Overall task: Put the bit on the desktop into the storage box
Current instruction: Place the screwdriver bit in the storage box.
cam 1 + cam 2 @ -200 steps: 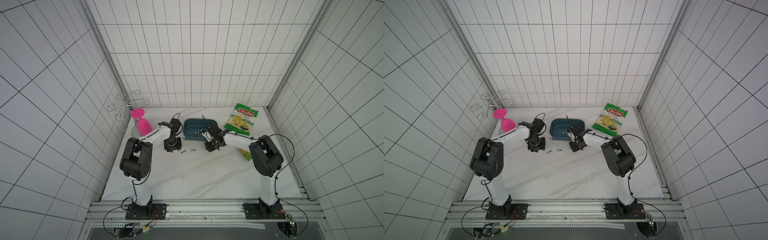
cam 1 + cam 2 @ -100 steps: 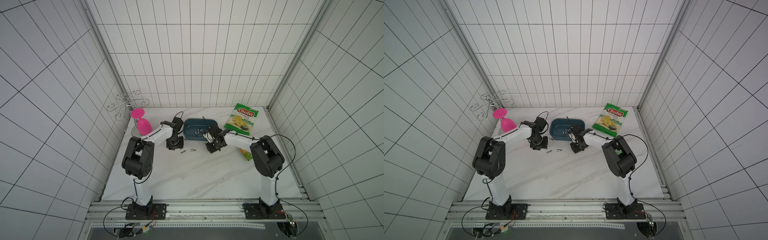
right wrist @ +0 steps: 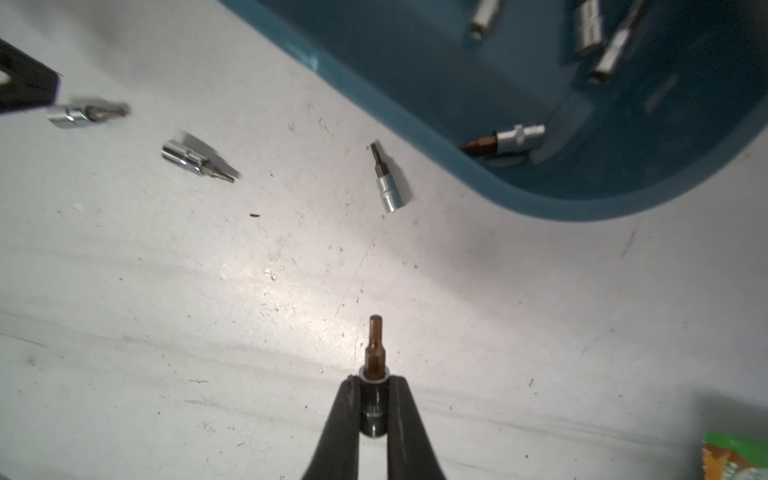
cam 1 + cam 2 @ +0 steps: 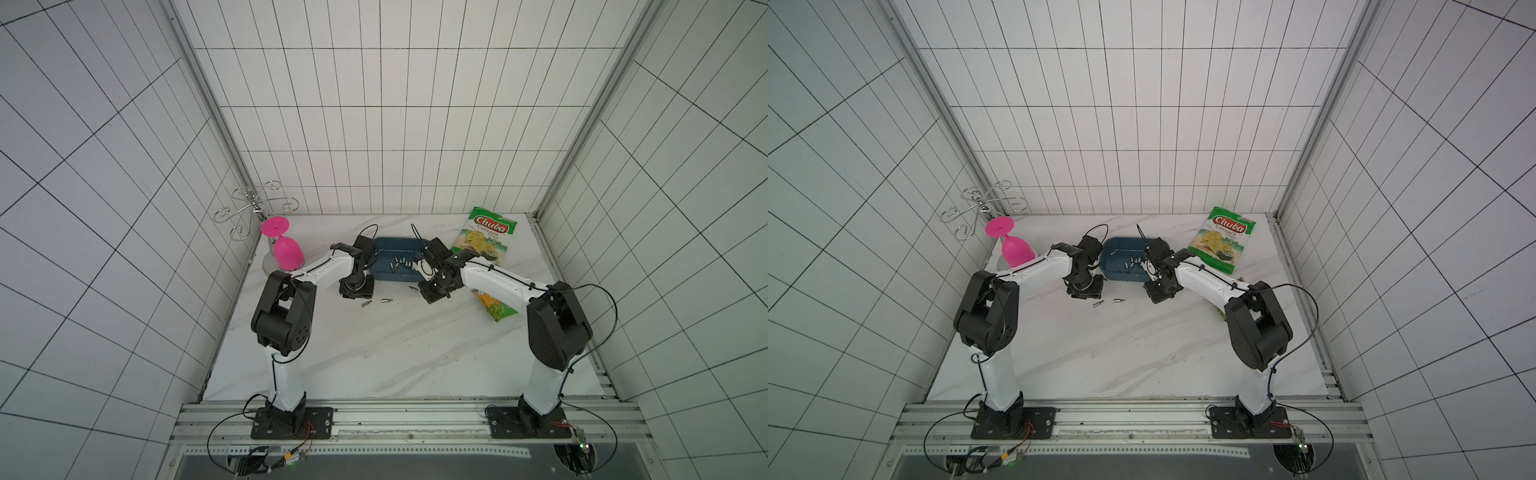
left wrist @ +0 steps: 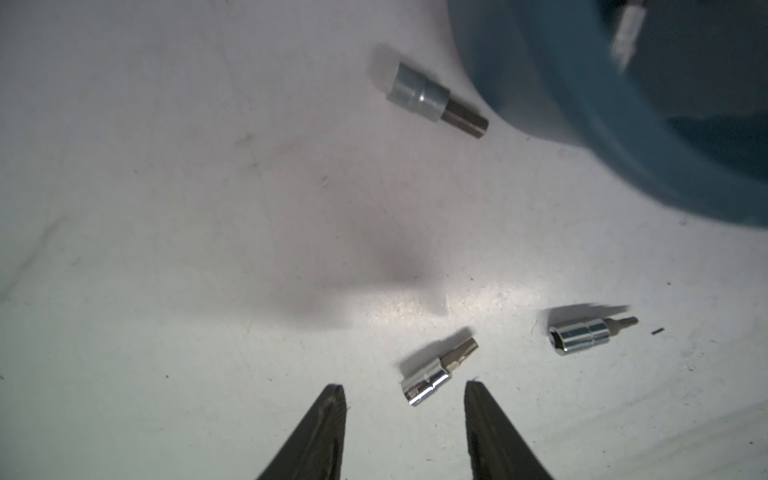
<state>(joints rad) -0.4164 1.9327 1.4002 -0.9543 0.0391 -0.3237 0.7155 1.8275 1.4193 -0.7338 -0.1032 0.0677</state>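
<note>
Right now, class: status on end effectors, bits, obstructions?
Right end effector shut on bit. Left end effector open at loose bit. Four bits on desktop; storage box unblocked.

Storage box (image 5: 573, 95) blurred, cropped at the left wrist view's edge

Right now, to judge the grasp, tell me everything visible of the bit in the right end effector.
The bit is a small socket-style driver piece: a shiny metal collar, a dark-looking body behind it, and a brownish stepped shank in front. The right end effector is shut on the body, gripping it from both sides, with the shank sticking out ahead. It is over bare desktop, outside the storage box; whether it touches the desktop cannot be told.
</note>
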